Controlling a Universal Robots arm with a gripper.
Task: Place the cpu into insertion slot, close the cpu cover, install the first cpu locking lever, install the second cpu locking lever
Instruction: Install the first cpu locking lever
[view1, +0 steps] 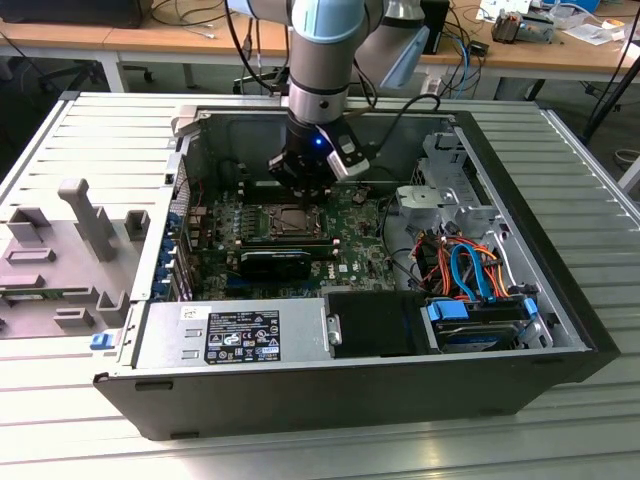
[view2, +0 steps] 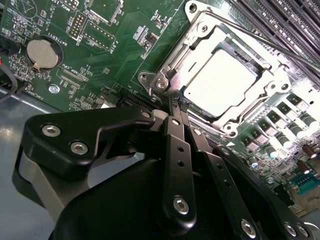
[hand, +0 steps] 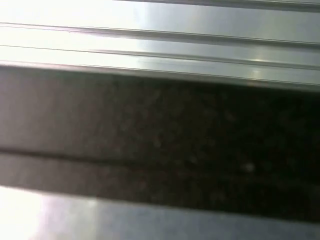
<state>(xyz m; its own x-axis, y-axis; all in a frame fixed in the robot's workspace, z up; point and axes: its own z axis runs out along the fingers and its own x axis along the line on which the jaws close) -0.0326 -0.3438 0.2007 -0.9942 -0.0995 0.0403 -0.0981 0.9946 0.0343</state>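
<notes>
Inside the open computer case (view1: 560, 250), my gripper (view1: 303, 188) hangs just behind the insertion slot (view1: 290, 222) on the green board. In the second wrist view the cpu (view2: 220, 82) lies in the slot as a bright silvery square. The cpu cover (view2: 200, 37) lies flat around it. My gripper (view2: 175, 102) is shut with nothing between its fingers, its tip at the socket's corner (view2: 160, 85). A thin metal locking lever (view2: 260, 37) runs along the socket's side next to the memory slots. I cannot tell where the other lever stands.
Long black memory slots (view2: 285, 20) run beside the socket, and a coin battery (view2: 42, 52) sits on the board. A grey drive cage (view1: 450, 185), orange and blue cables (view1: 465, 265) and a silver box with a black label (view1: 245, 335) crowd the case. Grey fixtures (view1: 80, 230) stand at the exterior view's left.
</notes>
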